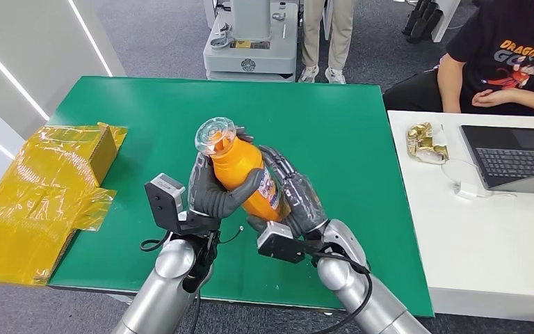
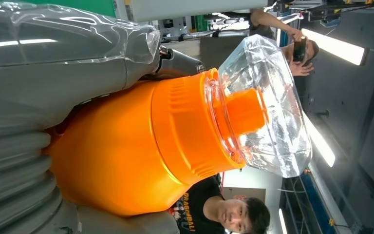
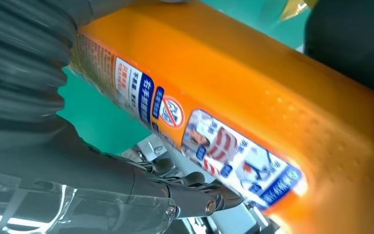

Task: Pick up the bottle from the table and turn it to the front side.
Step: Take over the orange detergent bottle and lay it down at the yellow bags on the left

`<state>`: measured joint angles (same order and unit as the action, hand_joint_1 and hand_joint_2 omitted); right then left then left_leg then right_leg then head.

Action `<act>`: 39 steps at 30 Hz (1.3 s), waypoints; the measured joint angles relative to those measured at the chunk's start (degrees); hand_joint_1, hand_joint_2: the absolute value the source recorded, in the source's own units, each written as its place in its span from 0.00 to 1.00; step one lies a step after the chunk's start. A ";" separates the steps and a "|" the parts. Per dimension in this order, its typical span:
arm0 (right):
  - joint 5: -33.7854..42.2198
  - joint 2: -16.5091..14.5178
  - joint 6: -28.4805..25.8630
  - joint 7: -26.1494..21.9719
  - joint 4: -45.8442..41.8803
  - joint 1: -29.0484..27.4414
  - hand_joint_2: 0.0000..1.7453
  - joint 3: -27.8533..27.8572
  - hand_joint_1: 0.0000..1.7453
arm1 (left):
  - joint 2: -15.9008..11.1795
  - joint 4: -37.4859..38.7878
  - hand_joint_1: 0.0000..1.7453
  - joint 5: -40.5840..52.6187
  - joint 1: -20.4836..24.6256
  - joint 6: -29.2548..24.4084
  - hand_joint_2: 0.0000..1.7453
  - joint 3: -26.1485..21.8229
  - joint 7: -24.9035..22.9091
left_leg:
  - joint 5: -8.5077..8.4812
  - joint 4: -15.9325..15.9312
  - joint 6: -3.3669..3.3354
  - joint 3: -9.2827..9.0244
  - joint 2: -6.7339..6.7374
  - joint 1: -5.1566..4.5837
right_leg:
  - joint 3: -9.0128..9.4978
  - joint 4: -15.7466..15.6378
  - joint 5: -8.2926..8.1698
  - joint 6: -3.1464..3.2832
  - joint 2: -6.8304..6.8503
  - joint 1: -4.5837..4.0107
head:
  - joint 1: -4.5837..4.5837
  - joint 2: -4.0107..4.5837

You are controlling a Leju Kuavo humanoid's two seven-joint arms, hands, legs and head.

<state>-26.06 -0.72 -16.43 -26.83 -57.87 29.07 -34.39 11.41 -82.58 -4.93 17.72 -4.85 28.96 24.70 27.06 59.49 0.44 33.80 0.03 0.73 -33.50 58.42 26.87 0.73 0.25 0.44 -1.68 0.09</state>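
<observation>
From the head view, both hands were up over the green worktop (image 1: 361, 139) with the orange bottle (image 1: 240, 165) lifted clear of it, tilted, clear cap (image 1: 215, 135) pointing up and away from the robot. The left hand (image 1: 212, 191) was wrapped around the bottle's upper body, the right hand (image 1: 293, 195) was open against the lower half from the other side, so only the left was gripping it. Plenty of bare green all around, the far edge well off. A yellow wrapped box (image 1: 76, 149) sat at the worktop's left edge, and a white desk (image 1: 500, 236) with a laptop (image 1: 514, 158) stood just beside the right edge, with a person (image 1: 507, 59) seated behind it.

Left wrist view: the bottle's shoulder and cap were right up close, grey thumb (image 2: 53, 73) pressed along the neck side. The base was cut off.

Right wrist view: the label (image 3: 199, 136) faced the camera, print too small to read, with a dark finger (image 3: 199, 197) under it. The bottle's ends ran out of frame.
</observation>
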 joint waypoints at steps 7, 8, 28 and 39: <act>1.31 -0.01 -1.53 0.36 -3.05 -1.39 1.00 0.85 0.00 | -0.01 0.00 1.00 -0.02 -0.01 -0.43 1.00 0.00 0.18 | 0.00 0.00 0.00 0.00 0.00 0.00 | 0.00 0.00 0.00 0.00 0.00 0.00 | 0.00 0.00; 1.57 -0.03 -2.03 0.71 -3.59 -1.70 1.00 1.02 0.00 | -0.01 0.00 1.00 0.04 -0.01 -0.54 1.00 0.00 0.30 | 0.00 0.00 0.00 0.00 0.00 0.00 | 0.00 0.00 0.00 0.00 0.00 0.00 | 0.00 0.00; 3.70 0.43 -8.70 3.42 -23.78 -13.33 1.00 6.05 0.00 | -1.13 -0.15 1.00 0.56 -1.36 -3.08 1.00 -0.19 0.96 | 0.01 -0.01 0.00 0.05 0.00 0.00 | -0.06 -0.01 0.01 0.00 0.01 0.00 | 0.00 0.00; 5.01 2.09 -17.69 0.37 -37.19 -25.53 1.00 9.69 0.00 | -2.05 -2.03 1.00 1.68 -2.92 -4.34 1.00 -1.95 1.07 | 0.05 -0.02 -0.01 0.12 -0.05 0.00 | -0.10 -0.03 0.07 -0.02 0.08 0.00 | 0.01 0.00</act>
<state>-21.04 1.37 -34.13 -26.46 -95.06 3.54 -24.70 9.37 -84.60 -3.25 14.80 -9.19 27.02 25.77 27.10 59.47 0.43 33.92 -0.02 0.73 -33.60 58.39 26.94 0.71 0.33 0.44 -1.67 0.09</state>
